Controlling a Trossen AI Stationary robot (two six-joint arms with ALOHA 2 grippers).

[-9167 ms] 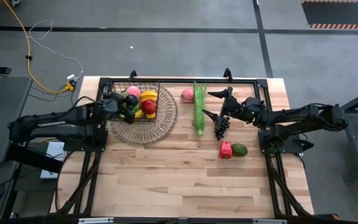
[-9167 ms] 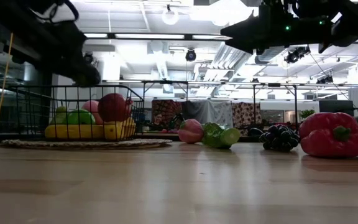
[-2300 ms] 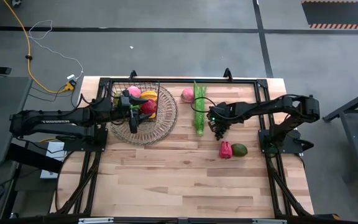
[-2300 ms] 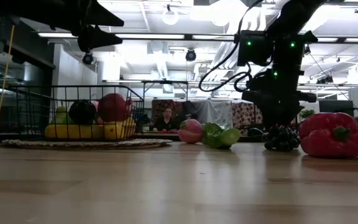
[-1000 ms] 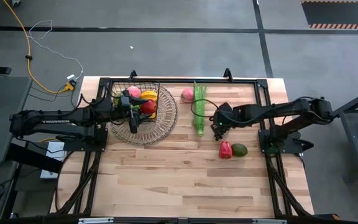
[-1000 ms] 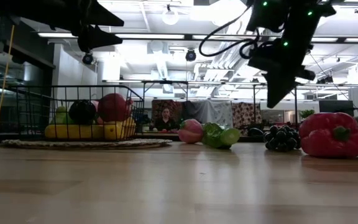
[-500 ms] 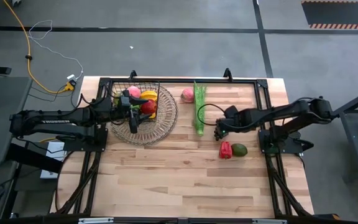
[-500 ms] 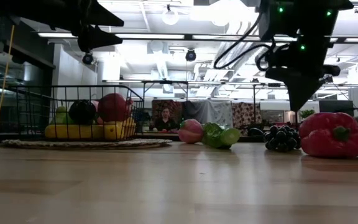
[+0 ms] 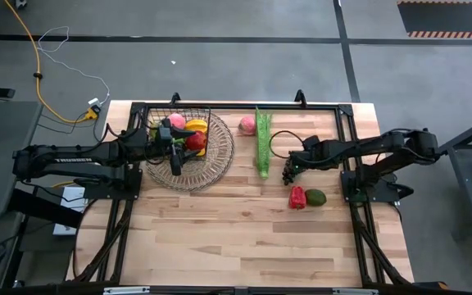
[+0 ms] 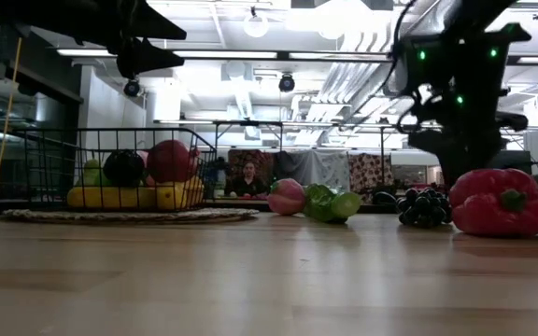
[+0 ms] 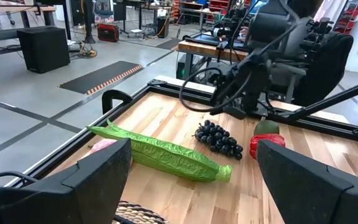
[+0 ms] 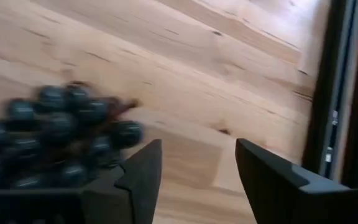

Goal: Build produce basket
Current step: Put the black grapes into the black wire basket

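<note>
Right wrist view puts the small dark purple bunch of toy grapes (image 12: 55,134) just off to one side of the right gripper (image 12: 197,180), fingers parted and empty, not straddling it. Seen from above, grapes (image 9: 288,171) on the wood table (image 9: 244,238) beside that gripper, right arm nearest. Far left, black wire-mesh basket (image 9: 179,135) with left gripper (image 9: 175,156) over it, jaws wide, empty.

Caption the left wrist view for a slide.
Left wrist view: the stalk, grapes and red pepper on the table, right gripper beside the grapes.
</note>
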